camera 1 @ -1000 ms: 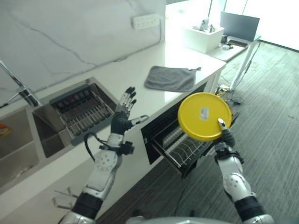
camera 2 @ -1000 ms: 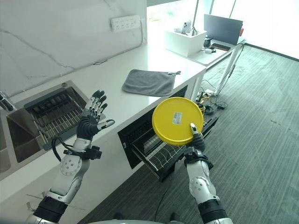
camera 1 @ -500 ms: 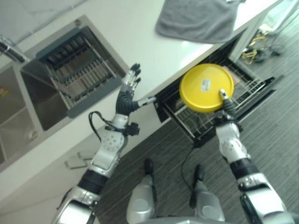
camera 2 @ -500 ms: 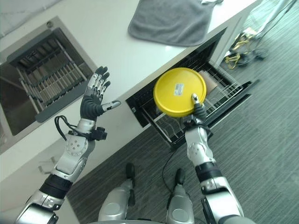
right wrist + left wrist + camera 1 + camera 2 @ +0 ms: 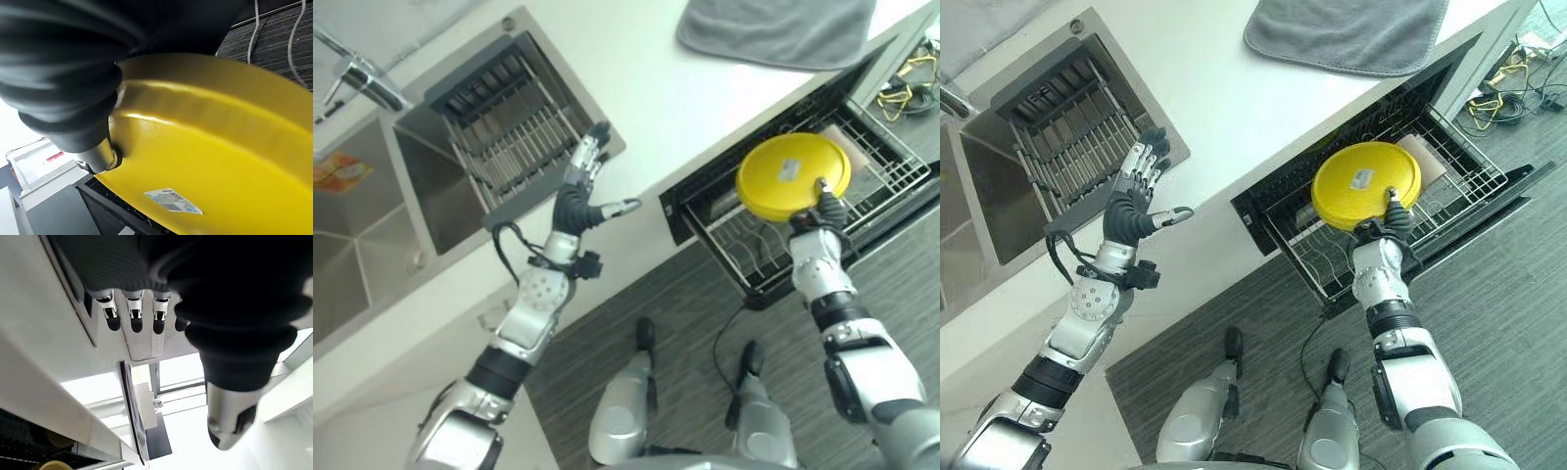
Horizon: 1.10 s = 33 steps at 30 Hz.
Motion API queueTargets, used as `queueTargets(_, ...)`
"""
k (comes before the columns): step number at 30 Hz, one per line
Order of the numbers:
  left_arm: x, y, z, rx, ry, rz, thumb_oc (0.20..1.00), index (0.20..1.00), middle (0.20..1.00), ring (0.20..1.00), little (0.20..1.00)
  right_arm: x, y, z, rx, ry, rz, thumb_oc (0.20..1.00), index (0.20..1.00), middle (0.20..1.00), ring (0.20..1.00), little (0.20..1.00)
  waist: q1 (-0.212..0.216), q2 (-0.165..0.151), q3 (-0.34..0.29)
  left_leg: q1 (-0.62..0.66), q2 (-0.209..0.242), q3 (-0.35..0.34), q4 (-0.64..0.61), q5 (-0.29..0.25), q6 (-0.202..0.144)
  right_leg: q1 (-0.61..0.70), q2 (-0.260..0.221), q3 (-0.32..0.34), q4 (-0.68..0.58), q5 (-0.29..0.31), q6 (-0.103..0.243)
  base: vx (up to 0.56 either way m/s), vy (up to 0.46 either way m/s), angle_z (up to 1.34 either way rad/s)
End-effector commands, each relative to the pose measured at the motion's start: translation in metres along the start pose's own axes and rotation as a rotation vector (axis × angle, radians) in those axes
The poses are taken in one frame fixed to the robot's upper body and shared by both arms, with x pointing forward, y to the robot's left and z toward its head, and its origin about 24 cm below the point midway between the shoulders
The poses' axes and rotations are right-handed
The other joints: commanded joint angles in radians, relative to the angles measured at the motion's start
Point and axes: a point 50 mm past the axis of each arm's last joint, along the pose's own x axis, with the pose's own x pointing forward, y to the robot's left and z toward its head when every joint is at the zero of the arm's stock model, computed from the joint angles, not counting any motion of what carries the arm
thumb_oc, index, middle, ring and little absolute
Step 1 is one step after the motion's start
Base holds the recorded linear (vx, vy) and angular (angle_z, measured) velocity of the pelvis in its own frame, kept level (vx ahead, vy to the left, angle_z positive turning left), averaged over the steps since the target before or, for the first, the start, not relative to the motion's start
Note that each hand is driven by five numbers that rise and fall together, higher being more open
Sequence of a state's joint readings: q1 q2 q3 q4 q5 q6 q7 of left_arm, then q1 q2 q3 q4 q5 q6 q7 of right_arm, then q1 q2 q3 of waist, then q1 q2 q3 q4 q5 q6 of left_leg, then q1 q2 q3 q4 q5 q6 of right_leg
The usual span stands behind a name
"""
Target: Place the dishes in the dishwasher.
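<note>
- Bright, even daylight fills the eye views; the counter [image 5: 636, 108] glares near white from 10 to 2 o'clock.
- The sink [image 5: 372, 235] at 9 o'clock lies in shadow.
- The plate [image 5: 210, 161] carries a soft glare streak and is blurred at close range.
- In the left wrist view the windows [image 5: 161, 401] at 6 o'clock are blown out, and the left hand [image 5: 215, 308] is dark and out of focus.

Kitchen: white counter [image 5: 636, 117], steel sink [image 5: 372, 245], built-in dishwasher [image 5: 1449, 211].

plate [image 5: 791, 176]: yellow | towel [image 5: 773, 29]: grey | counter [image 5: 675, 108]: white
</note>
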<state>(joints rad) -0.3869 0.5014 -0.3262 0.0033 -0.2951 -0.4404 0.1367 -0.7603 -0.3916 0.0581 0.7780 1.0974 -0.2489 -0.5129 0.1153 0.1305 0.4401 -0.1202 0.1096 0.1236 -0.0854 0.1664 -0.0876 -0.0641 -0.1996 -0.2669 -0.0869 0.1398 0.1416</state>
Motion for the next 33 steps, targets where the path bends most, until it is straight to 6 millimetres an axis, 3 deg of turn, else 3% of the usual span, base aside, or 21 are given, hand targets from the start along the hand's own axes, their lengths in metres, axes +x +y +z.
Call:
queueTargets(1,0.003,-0.040,0.040,-0.162,-0.207,-0.462,1.000,1.000,1.000,1.000,1.000,-0.005,0.051,0.033,0.042,-0.121,0.163,0.200,0.200,0.200,0.200,0.200,0.013,-0.051,-0.042,0.036,0.013,-0.018,0.035,-0.069,-0.019,-0.036,-0.119,-0.020,0.094,0.013,0.056,-0.01,-0.035,0.09)
queueTargets(5,0.001,-0.057,0.048,-0.341,-0.235,-0.608,1.000,1.000,1.000,1.000,1.000,-0.002,0.038,0.023,0.036,-0.094,0.137,0.200,0.200,0.200,0.200,0.200,0.006,-0.051,-0.047,0.045,0.017,-0.009,0.037,-0.070,-0.019,-0.029,-0.117,-0.023,0.097,0.014,0.057,0.02,-0.038,0.10)
queueTargets(6,0.002,-0.070,0.051,-0.422,-0.251,-0.694,1.000,1.000,1.000,1.000,1.000,0.000,0.037,0.019,0.034,-0.079,0.134,0.200,0.200,0.200,0.200,0.200,-0.003,-0.050,-0.046,0.048,0.019,-0.003,0.040,-0.071,-0.019,-0.027,-0.117,-0.021,0.101,0.014,0.057,0.01,-0.013,-0.06)
queueTargets(9,0.000,-0.086,0.051,-0.523,-0.226,-0.753,1.000,1.000,1.000,1.000,1.000,0.001,0.042,0.017,0.026,-0.070,0.144,0.200,0.200,0.200,0.200,0.200,-0.011,-0.044,-0.040,0.049,0.019,0.006,0.043,-0.071,-0.022,-0.030,-0.118,-0.017,0.101,0.016,0.057,0.00,0.004,-0.01)
queueTargets(12,-0.001,-0.098,0.040,-0.624,-0.129,-0.737,1.000,1.000,1.000,1.000,1.000,-0.002,0.046,0.010,0.010,-0.055,0.162,0.200,0.200,0.200,0.200,0.200,-0.025,-0.043,-0.038,0.051,0.022,0.019,0.046,-0.070,-0.024,-0.032,-0.116,-0.006,0.101,0.017,0.055,0.01,0.014,-0.06)
queueTargets(15,-0.010,-0.109,0.013,-0.697,0.049,-0.687,1.000,1.000,1.000,1.000,1.000,-0.004,0.051,0.008,-0.005,-0.051,0.177,0.200,0.200,0.200,0.200,0.200,-0.037,-0.045,-0.033,0.050,0.026,0.032,0.053,-0.072,-0.026,-0.039,-0.115,0.006,0.107,0.017,0.051,0.00,0.005,-0.14)
queueTargets(17,-0.027,-0.110,-0.016,-0.678,0.201,-0.574,1.000,1.000,1.000,1.000,1.000,-0.004,0.052,0.013,-0.004,-0.065,0.200,0.200,0.200,0.200,0.200,0.200,-0.039,-0.047,-0.023,0.044,0.028,0.035,0.054,-0.071,-0.026,-0.048,-0.114,0.014,0.107,0.019,0.048,-0.03,-0.015,-0.14)
queueTargets(18,-0.044,-0.106,-0.045,-0.624,0.334,-0.486,1.000,1.000,1.000,1.000,1.000,-0.004,0.054,0.015,0.004,-0.071,0.213,0.200,0.200,0.200,0.200,0.200,-0.037,-0.052,-0.018,0.039,0.030,0.035,0.054,-0.071,-0.026,-0.055,-0.114,0.017,0.111,0.018,0.047,-0.03,-0.030,-0.09)
queueTargets(19,-0.046,-0.106,-0.047,-0.617,0.345,-0.483,1.000,1.000,1.000,1.000,1.000,-0.004,0.054,0.015,0.005,-0.072,0.214,0.200,0.200,0.200,0.200,0.200,-0.036,-0.052,-0.017,0.038,0.030,0.036,0.054,-0.071,-0.026,-0.055,-0.114,0.017,0.111,0.018,0.046,-0.05,-0.079,-0.10)
queueTargets(20,-0.085,-0.100,-0.087,-0.468,0.551,-0.425,1.000,1.000,1.000,1.000,1.000,-0.003,0.056,0.022,0.019,-0.078,0.239,0.200,0.200,0.200,0.200,0.200,-0.031,-0.062,-0.008,0.029,0.037,0.036,0.056,-0.067,-0.029,-0.066,-0.112,0.018,0.116,0.017,0.047,-0.03,-0.058,-0.08)
queueTargets(21,-0.087,-0.099,-0.089,-0.454,0.563,-0.422,1.000,1.000,1.000,1.000,1.000,-0.003,0.057,0.023,0.019,-0.078,0.242,0.200,0.200,0.200,0.200,0.200,-0.031,-0.062,-0.008,0.029,0.038,0.036,0.056,-0.066,-0.029,-0.067,-0.112,0.018,0.116,0.017,0.047,-0.04,-0.060,-0.09)
queueTargets(25,-0.138,-0.083,-0.132,-0.255,0.851,-0.314,1.000,1.000,1.000,1.000,1.000,-0.003,0.063,0.024,0.014,-0.071,0.277,0.200,0.200,0.200,0.200,0.200,-0.024,-0.071,-0.006,0.021,0.045,0.032,0.047,-0.056,-0.031,-0.079,-0.109,0.021,0.123,0.013,0.051,-0.01,-0.004,-0.04)
queueTargets(29,-0.176,-0.065,-0.152,-0.107,1.039,-0.258,1.000,1.000,1.000,1.000,1.000,-0.002,0.065,0.024,-0.015,-0.066,0.266,0.200,0.200,0.200,0.200,0.200,-0.017,-0.074,-0.013,0.020,0.049,0.021,0.027,-0.043,-0.035,-0.082,-0.107,0.019,0.122,0.010,0.056,0.01,0.006,0.00)
queueTargets(30,-0.193,-0.051,-0.159,-0.054,1.139,-0.191,1.000,1.000,1.000,1.000,1.000,-0.003,0.070,0.027,-0.096,-0.097,0.275,0.200,0.200,0.200,0.200,0.200,-0.008,-0.069,-0.016,0.020,0.047,0.013,0.024,-0.039,-0.035,-0.086,-0.111,0.016,0.131,0.005,0.057,0.04,0.038,0.01)
queueTargets(33,-0.217,-0.041,-0.166,-0.009,1.306,-0.140,1.000,1.000,1.000,1.000,1.000,-0.005,0.082,0.035,-0.239,-0.162,0.292,0.200,0.200,0.200,0.200,0.200,-0.001,-0.061,-0.015,0.007,0.041,0.000,0.035,-0.041,-0.034,-0.101,-0.116,0.020,0.149,-0.002,0.056,0.04,0.093,0.02)
